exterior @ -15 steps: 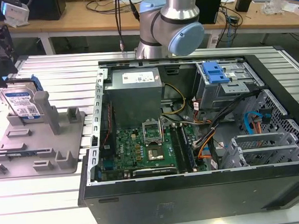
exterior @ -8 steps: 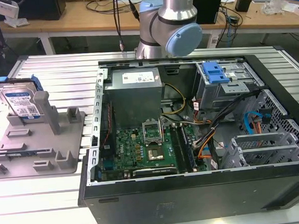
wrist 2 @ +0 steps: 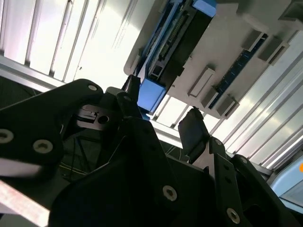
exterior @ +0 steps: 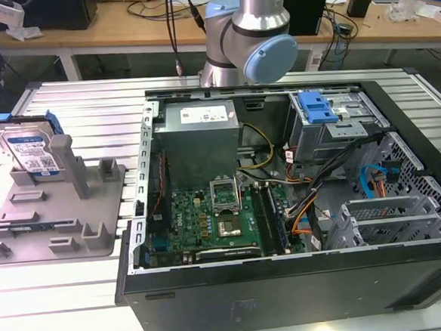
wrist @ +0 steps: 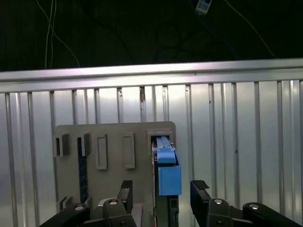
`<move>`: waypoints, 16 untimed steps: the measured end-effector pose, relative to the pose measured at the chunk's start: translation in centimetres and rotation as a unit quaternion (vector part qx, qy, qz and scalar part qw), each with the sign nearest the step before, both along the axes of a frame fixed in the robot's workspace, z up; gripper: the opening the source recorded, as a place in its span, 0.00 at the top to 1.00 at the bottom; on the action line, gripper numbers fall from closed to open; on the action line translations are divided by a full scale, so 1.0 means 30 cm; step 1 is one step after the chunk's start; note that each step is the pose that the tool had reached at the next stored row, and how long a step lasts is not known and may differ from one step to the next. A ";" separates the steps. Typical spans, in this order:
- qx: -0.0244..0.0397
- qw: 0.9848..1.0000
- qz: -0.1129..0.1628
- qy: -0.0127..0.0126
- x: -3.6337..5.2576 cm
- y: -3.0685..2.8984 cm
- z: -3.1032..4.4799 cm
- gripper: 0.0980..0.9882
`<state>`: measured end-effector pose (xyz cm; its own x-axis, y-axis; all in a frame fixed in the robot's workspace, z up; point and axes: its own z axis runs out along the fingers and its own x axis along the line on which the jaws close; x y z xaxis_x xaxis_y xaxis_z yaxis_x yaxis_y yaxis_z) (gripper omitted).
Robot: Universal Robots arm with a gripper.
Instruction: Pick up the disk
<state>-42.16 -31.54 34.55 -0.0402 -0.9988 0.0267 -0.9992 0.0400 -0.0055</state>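
- I read this as the approach step. The disk [exterior: 30, 148] is not yet gripped. It stands on edge in the grey fixture [exterior: 95, 212] at the upper left of the exterior view, on the slatted desk [exterior: 63, 298], well apart from the open computer case [exterior: 284, 206] in the middle.
- In the first wrist view the gripper [wrist: 162, 191] hangs over the fixture, with the disk's blue rail [wrist: 169, 177] showing between its two fingers [wrist: 200, 191] (lined up by eye, though I can't tell how much height is left).
- The gripper is spread wide, wider than the disk's thin edge, and holds nothing. In both wrist views I see no finger touching the disk.
- In my judgement, a clean grasp calls for a straight descent that keeps the thin edge centred. The fingers would then pass either side of the disk, clear of the fixture's posts, before closing on the flat faces.
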 end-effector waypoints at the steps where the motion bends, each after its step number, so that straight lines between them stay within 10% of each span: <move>1: 0.000 1.000 0.000 0.000 0.000 0.000 -0.001 0.43; 16: -0.001 1.000 0.000 0.000 -0.005 0.007 -0.034 0.43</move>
<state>-42.32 -31.32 33.54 -0.0396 -0.9988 0.0280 -0.9992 0.0394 -0.0056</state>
